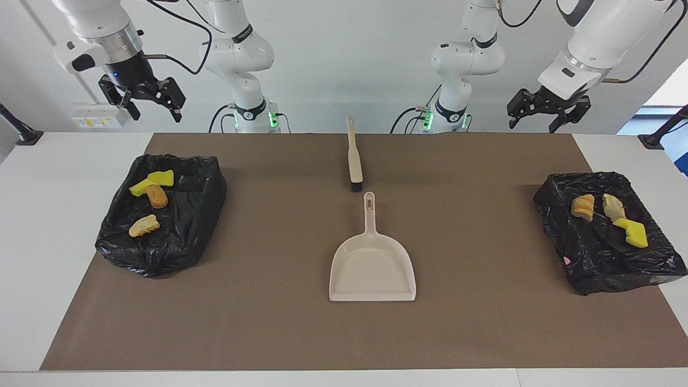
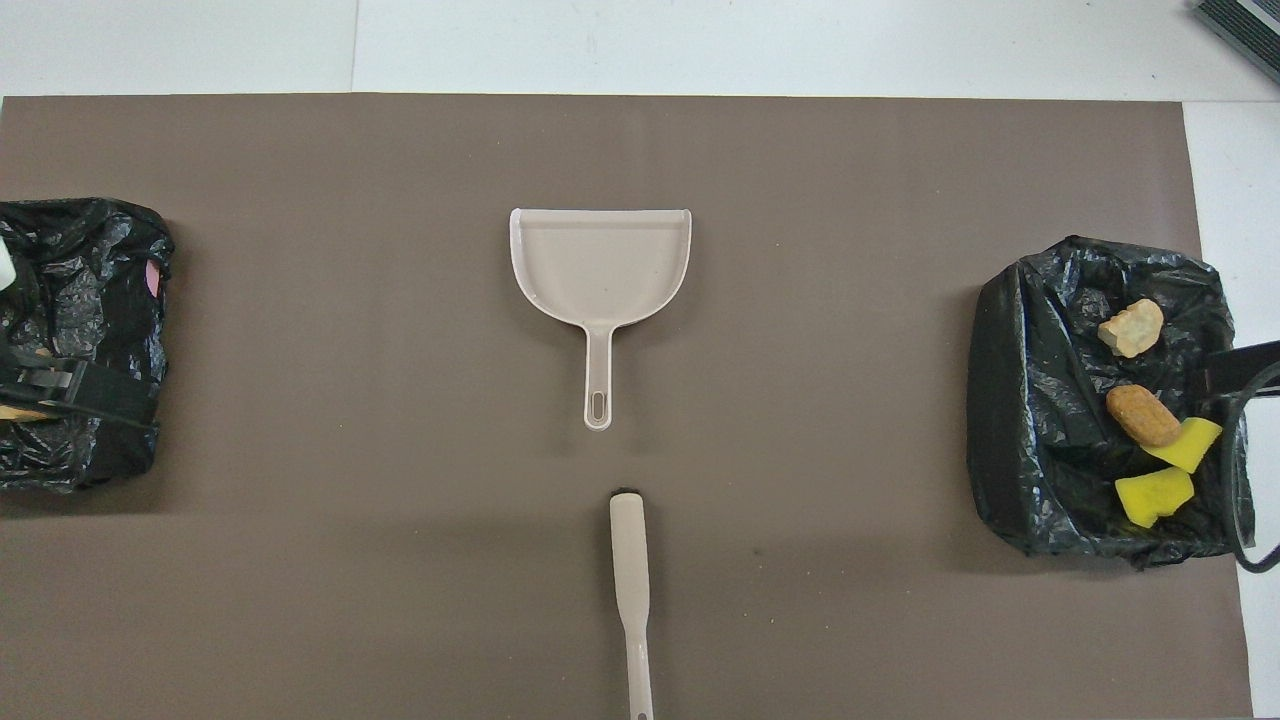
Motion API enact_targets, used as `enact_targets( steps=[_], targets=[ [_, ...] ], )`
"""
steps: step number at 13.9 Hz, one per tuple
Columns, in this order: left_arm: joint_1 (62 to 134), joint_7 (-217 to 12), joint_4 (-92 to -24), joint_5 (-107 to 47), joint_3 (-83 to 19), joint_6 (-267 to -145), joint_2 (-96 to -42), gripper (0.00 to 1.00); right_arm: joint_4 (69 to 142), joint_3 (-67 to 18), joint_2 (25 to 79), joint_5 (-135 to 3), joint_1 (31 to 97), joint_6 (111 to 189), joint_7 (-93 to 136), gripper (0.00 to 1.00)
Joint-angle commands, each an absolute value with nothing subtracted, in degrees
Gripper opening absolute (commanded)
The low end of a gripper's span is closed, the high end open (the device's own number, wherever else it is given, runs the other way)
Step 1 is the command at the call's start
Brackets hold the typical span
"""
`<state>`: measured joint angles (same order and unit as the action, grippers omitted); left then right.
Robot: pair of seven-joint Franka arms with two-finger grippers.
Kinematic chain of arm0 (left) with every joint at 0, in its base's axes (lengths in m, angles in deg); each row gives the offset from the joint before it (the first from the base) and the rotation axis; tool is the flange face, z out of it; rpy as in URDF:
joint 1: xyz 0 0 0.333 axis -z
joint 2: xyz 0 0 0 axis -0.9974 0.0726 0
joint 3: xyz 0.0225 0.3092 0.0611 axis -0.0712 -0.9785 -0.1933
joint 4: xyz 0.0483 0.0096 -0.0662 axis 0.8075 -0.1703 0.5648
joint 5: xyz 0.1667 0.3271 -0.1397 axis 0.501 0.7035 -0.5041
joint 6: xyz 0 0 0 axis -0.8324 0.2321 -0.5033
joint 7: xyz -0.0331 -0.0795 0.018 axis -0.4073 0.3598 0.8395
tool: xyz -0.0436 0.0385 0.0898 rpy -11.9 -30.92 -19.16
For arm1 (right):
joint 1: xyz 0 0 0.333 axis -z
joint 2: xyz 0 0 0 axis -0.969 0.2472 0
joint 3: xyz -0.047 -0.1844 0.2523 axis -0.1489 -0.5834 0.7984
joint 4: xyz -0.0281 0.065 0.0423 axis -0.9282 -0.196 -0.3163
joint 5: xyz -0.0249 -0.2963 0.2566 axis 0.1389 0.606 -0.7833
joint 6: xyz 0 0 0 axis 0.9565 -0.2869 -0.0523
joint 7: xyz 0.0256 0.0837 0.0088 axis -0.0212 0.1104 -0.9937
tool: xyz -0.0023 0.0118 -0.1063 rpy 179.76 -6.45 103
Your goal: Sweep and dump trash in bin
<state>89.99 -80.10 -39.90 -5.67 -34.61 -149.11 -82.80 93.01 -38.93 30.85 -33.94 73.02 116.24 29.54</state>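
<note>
A: Left hand (image 1: pixel 543 110), upper right of the facing view: raised over the surface's edge by the robots, fingers spread wide, holding nothing. Right hand (image 1: pixel 142 99), upper left of that view: likewise raised, wide and empty.

B: And the trash?

A: Trash (image 1: pixel 148 201) lies in the black-lined bin (image 1: pixel 183 236) at left of the facing view: two yellow sponge chunks, two tan lumps. More trash (image 1: pixel 607 215) lies in the second black-lined bin (image 1: pixel 602 258) at right of that view: one yellow chunk and two bread-like lumps. No loose bit shows on the brown mat (image 1: pixel 269 322).

B: Tools?

A: Dustpan (image 1: pixel 372 269), frame centre, flat on the mat and bare, its handle pointing up the frame toward the robots. Brush (image 1: pixel 353 161) just above it in the frame, bristles toward the pan handle, near but apart from it.

B: So what step is in hand?

A: By judgement, the work appears complete; the right arm waits while the left still moves slowly. If a further sweep were wanted, one hand should take the brush handle at its middle and the other the pan handle, keeping the pan's lip pressed flat so bits cannot slip beneath, and tipping only once the pan is well over a bin.
</note>
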Motion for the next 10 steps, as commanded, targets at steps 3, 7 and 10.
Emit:
enact_targets(
  steps=[3, 7, 10],
  targets=[
    [89.7, -80.9, -36.9, -6.1, -34.5, -150.9, -81.8, 1.0, 94.6, -38.7, 29.5, -32.8, 73.2, 117.4, 27.6, 1.0],
    [89.7, -80.6, -37.1, -5.5, -34.5, -151.1, -82.0, 1.0, 94.6, -38.7, 29.5, -32.8, 73.2, 117.4, 27.6, 1.0],
    [89.7, -80.6, -37.5, -5.5, -34.5, -151.1, -82.2, 1.0, 94.6, -38.7, 29.6, -32.8, 73.2, 117.4, 27.6, 1.0]
  ],
)
